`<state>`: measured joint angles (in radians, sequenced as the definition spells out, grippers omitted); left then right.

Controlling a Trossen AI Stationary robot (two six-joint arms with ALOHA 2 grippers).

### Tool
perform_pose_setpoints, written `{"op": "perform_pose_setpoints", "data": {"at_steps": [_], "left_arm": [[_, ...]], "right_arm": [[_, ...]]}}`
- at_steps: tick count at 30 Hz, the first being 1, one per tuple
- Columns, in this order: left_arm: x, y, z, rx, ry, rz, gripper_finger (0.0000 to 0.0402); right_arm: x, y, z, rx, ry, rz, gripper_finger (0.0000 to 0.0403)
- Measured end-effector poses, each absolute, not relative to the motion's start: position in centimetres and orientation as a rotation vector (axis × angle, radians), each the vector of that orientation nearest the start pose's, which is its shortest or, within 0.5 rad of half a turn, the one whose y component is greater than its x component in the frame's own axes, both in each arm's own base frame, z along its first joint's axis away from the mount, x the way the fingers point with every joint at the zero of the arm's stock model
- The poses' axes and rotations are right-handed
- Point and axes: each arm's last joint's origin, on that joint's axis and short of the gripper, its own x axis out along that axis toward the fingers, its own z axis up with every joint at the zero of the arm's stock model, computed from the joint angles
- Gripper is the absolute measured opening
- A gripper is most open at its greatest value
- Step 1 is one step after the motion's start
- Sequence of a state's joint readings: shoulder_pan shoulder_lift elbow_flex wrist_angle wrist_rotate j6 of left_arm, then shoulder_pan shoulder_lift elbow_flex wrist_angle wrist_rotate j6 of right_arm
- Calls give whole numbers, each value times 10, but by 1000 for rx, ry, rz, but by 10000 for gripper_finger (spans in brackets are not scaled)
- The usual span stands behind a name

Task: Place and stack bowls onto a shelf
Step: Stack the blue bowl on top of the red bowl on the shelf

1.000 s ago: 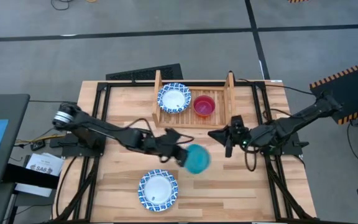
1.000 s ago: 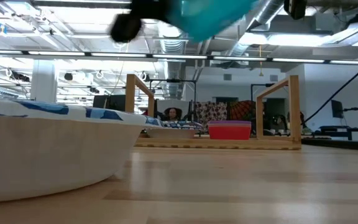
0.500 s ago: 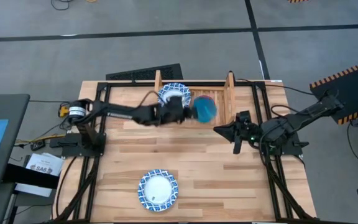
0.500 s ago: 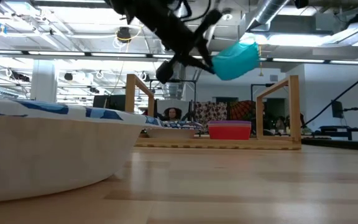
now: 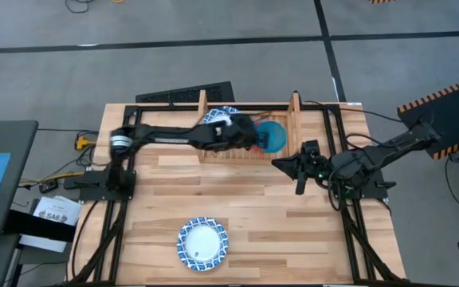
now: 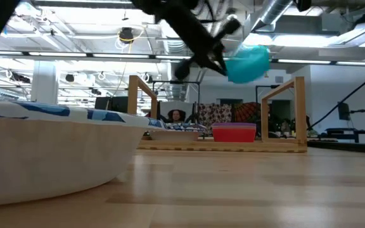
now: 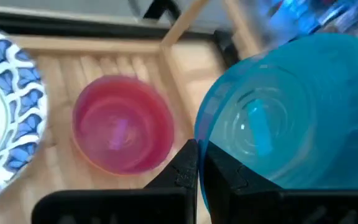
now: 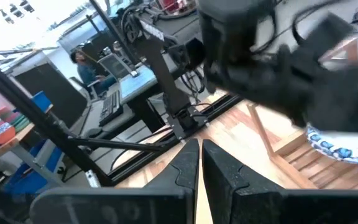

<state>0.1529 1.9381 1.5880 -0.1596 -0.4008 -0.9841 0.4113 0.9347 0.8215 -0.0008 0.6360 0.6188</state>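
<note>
Hanging over the wooden shelf (image 5: 249,151), your teal bowl (image 5: 271,135) sits in the air above the pink bowl (image 7: 122,130) that already rests on the slats, and that is the relation your next move turns on: in the left wrist view the pink bowl lies just off to one side of the teal one, not squarely beneath it, so judge a small sideways correction before you lower. The low view shows the teal bowl (image 6: 248,62) tilted and well above the pink bowl (image 6: 234,132). Your left gripper (image 7: 197,163) has its fingers pinched shut on the teal bowl's rim. It is plainly the nearer arm. A blue-patterned white bowl (image 7: 2,112) sits beside the pink one on the shelf, toward the shelf's left board. Your right gripper (image 5: 297,171) waits with fingers together, holding nothing, a little right of the tabletop's middle, just off the shelf's right board. Another patterned bowl (image 5: 202,244) lies near the tabletop's front edge. No brand, label or writing is readable on any bowl.
</note>
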Motion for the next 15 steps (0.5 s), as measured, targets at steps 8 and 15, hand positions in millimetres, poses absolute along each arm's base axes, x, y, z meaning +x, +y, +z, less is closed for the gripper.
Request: {"op": "perform_pose_setpoints", "data": {"at_steps": [8, 15], "left_arm": [[472, 106, 268, -745, 406, 859, 0], [465, 135, 250, -784, 509, 875, 0]], "right_arm": [[193, 62, 341, 568, -2, -251, 48], [194, 63, 342, 573, -16, -245, 48]]}}
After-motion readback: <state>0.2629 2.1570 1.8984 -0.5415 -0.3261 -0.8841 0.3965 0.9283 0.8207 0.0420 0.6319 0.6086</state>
